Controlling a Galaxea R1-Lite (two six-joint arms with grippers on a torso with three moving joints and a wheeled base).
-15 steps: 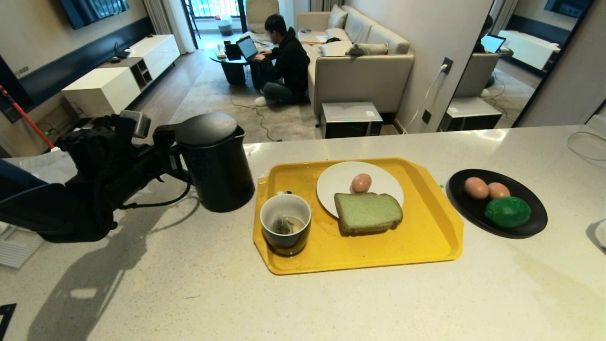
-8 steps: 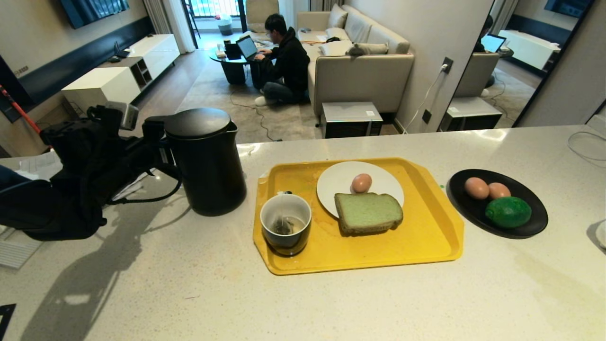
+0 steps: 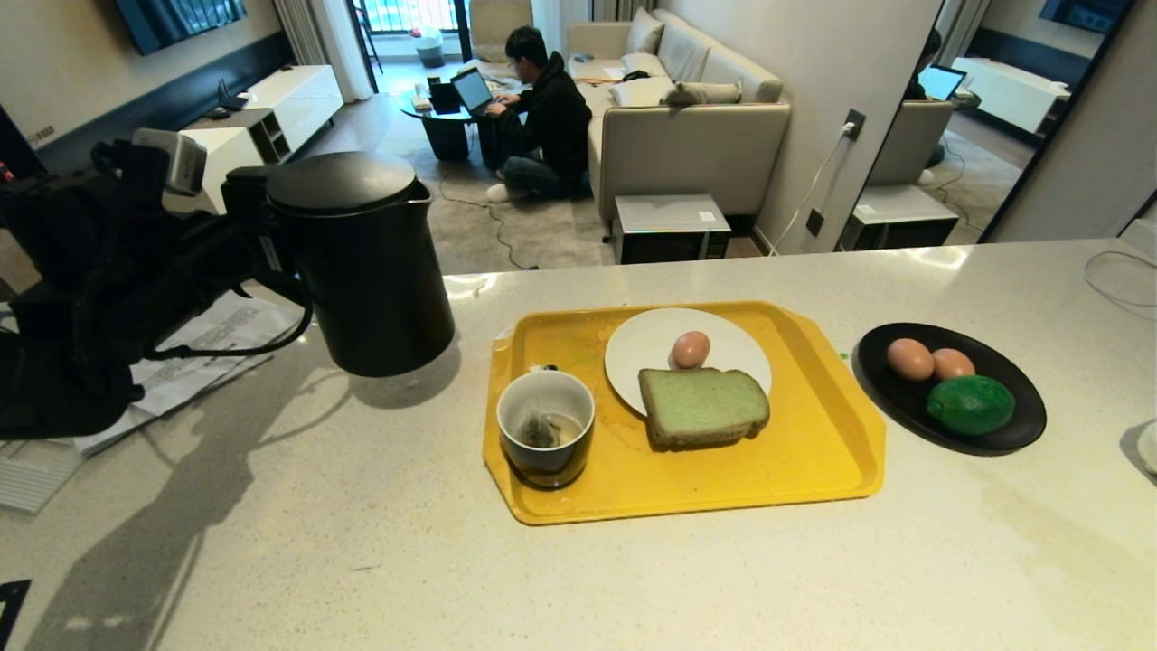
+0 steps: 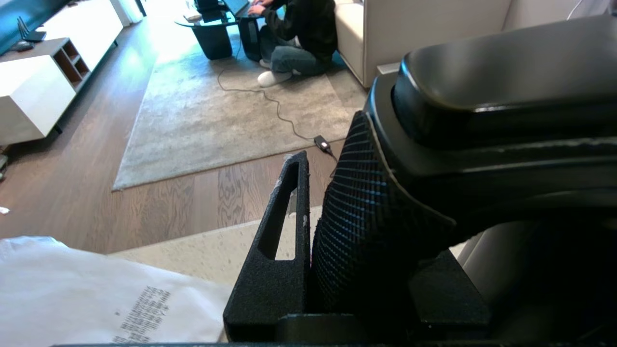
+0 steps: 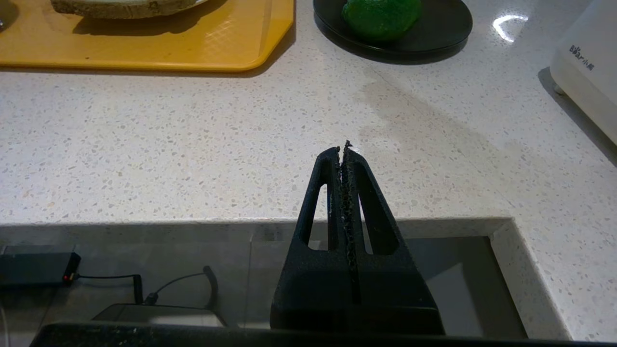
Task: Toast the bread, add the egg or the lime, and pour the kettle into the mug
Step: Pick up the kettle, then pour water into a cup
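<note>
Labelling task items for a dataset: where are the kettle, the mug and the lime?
kettle (image 3: pixel 375 271): head view, front of body.
mug (image 3: pixel 547 463): head view, dark outer wall.
lime (image 3: pixel 970 405): head view, middle of skin.

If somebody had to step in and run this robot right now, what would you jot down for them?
Left gripper: shut on the kettle handle, kettle upright in the air, left of the yellow tray.
Right gripper: shut, empty, parked at the near counter edge.
On the tray: mug with a tea bag inside; white plate carrying the bread and one egg.
Black dish, right of the tray: two more eggs and the lime.
Done: bread and egg plated, kettle picked up.
Left: bring the kettle over the mug and pour.
</note>
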